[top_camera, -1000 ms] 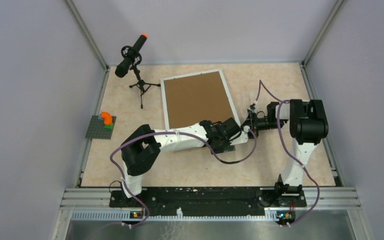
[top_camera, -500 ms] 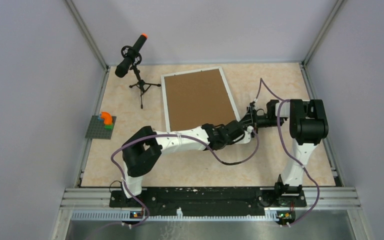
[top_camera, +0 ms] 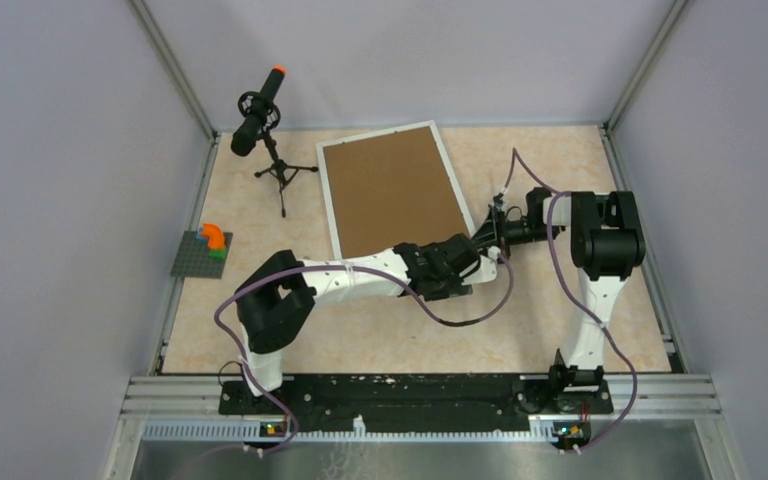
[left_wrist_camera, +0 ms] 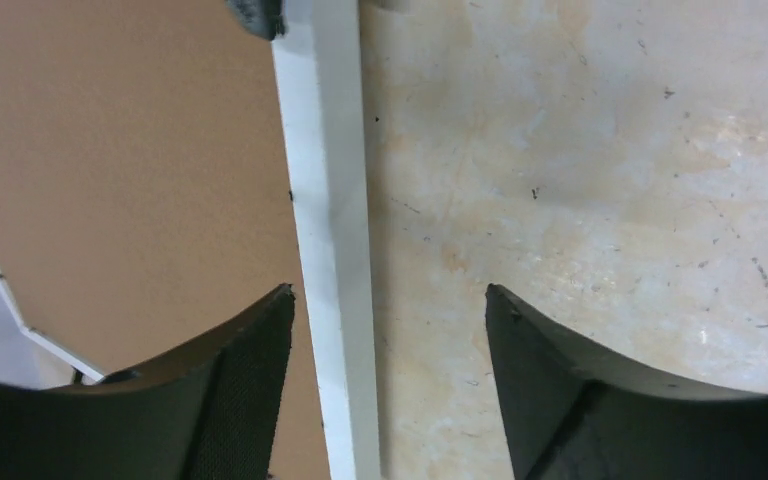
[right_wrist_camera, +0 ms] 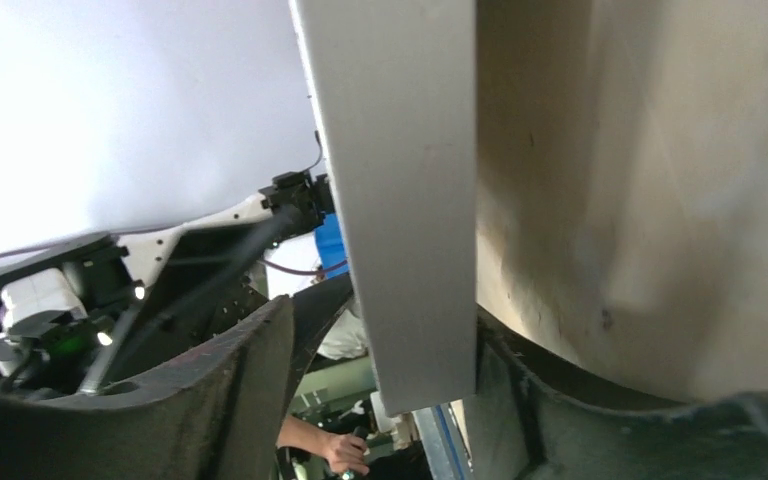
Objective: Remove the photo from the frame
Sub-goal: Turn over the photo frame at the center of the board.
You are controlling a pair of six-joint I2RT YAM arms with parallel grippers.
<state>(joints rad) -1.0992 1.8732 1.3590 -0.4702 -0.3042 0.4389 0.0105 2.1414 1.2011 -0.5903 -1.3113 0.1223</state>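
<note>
One frame, face down, upper centre of top view; photo hidden underneath; left gripper wide, astride its edge; right gripper around edge, grip unclear. Likely stiff, light: take rim.

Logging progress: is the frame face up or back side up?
Back side up: the frame shows its brown backing board to the top camera. The photo is not visible.
</note>
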